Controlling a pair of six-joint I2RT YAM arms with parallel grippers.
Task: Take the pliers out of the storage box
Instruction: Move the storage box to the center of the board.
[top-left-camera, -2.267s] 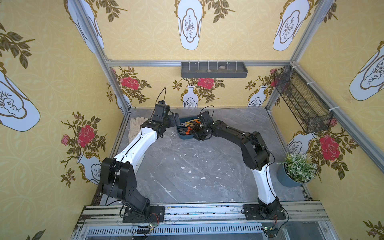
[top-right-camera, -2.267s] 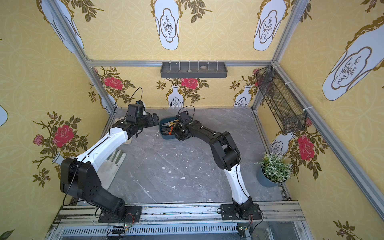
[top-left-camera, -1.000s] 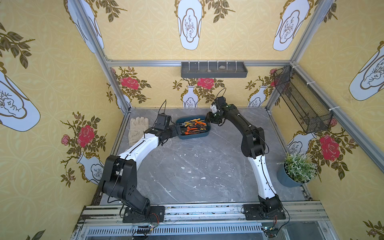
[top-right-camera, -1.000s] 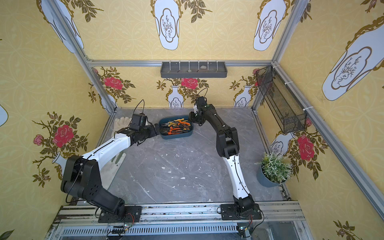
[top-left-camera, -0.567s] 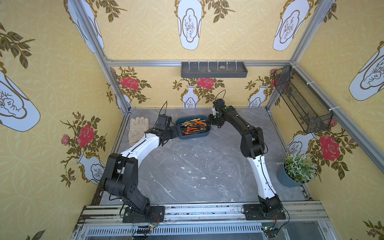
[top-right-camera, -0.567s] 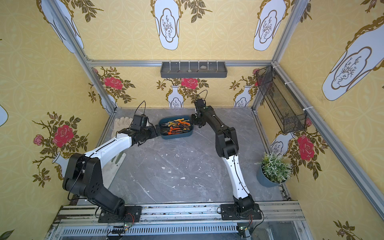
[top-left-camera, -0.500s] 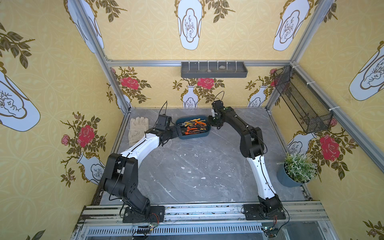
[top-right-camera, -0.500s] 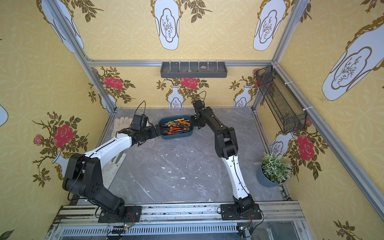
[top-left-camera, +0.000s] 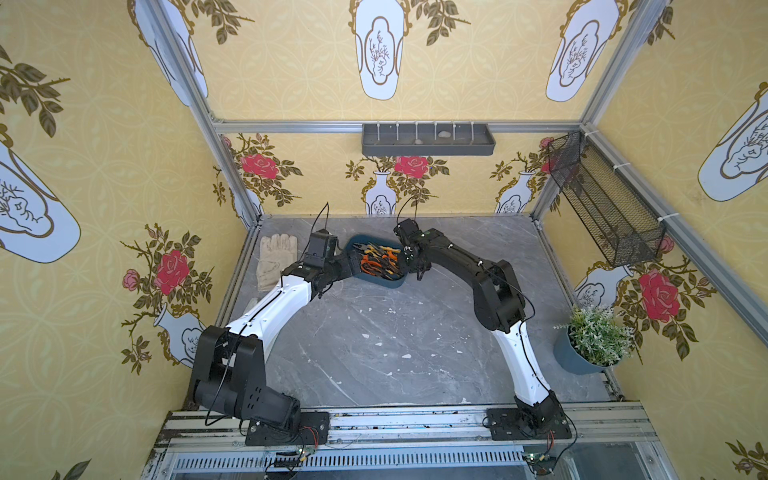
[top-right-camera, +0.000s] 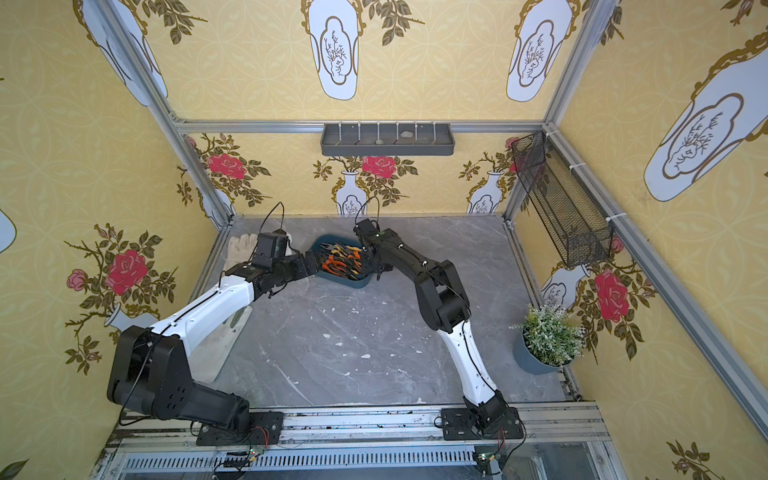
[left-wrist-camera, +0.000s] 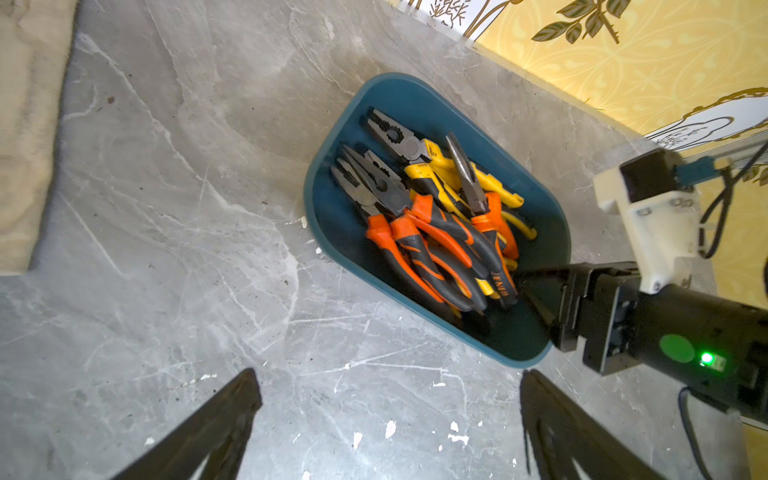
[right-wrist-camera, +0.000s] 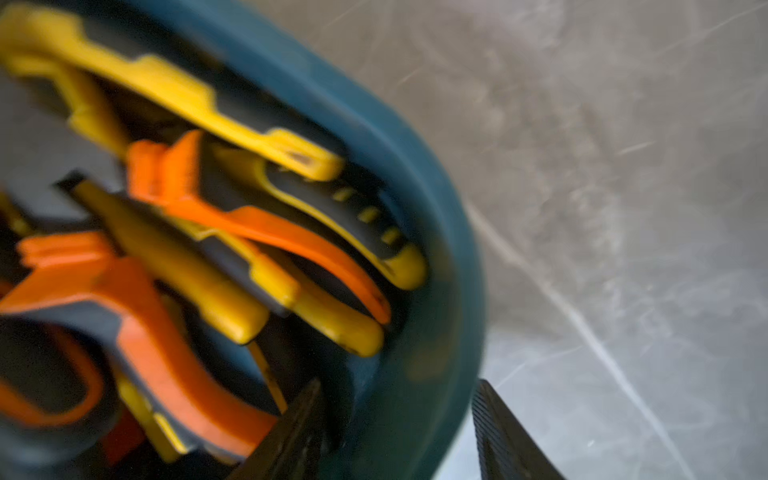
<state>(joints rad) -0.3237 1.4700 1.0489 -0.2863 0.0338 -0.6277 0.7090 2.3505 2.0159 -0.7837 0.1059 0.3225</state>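
The teal storage box (top-left-camera: 392, 284) (top-right-camera: 350, 284) lies slantwise at the back of the grey table. It holds several pliers (top-left-camera: 376, 262) (left-wrist-camera: 424, 224) (right-wrist-camera: 187, 249) with orange or yellow handles, heaped with their dark metal heads toward the left arm. My right gripper (right-wrist-camera: 395, 395) (top-left-camera: 411, 272) (left-wrist-camera: 528, 291) is open, astride the box's right end wall (right-wrist-camera: 436, 249), with one finger inside and one outside. My left gripper (left-wrist-camera: 388, 378) (top-left-camera: 351, 266) stands wide open over bare table at the box's left end, holding nothing, one fingertip close to the box corner.
A cream work glove (top-left-camera: 276, 257) (left-wrist-camera: 20, 124) lies at the back left, beside the left arm. A potted plant (top-left-camera: 594, 340) stands at the right edge. A grey divided tray (top-left-camera: 428, 139) and a black mesh basket (top-left-camera: 602, 203) hang on the walls. The back wall runs close behind the box.
The right arm's elbow has swung toward the front and its gripper has come down over the box's right end. The box now lies more slantwise. The left arm has moved too, its gripper now lower.
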